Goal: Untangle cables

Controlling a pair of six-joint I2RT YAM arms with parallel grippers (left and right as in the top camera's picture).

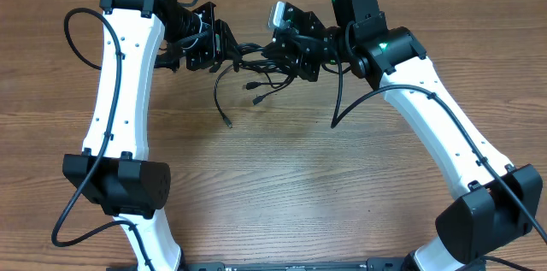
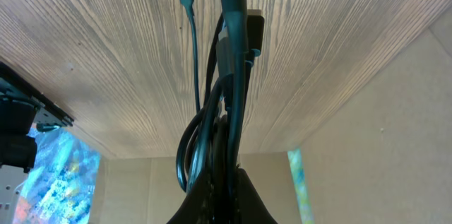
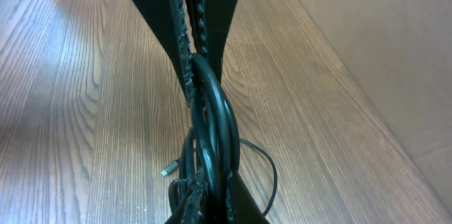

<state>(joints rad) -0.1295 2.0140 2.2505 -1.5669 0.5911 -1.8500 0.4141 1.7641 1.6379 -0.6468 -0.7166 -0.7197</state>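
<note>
Two tools: we found left gripper (image 1: 226, 49) and right gripper (image 1: 285, 51) clamped on cables (image 1: 256, 64).
Table (image 1: 299, 185): brown wood-grain.
Wall (image 3: 367, 40): plain tan.

The left arm (image 1: 120, 91) and the right arm (image 1: 444, 126) stood up from their bases with elbows out, then bent inward so that their black wrists faced each other. The left gripper (image 1: 224, 49) and the right gripper (image 1: 289, 49) were near one another but apart. Each had its jaws pressed together on the cables (image 1: 256, 61) strung between them.
</note>
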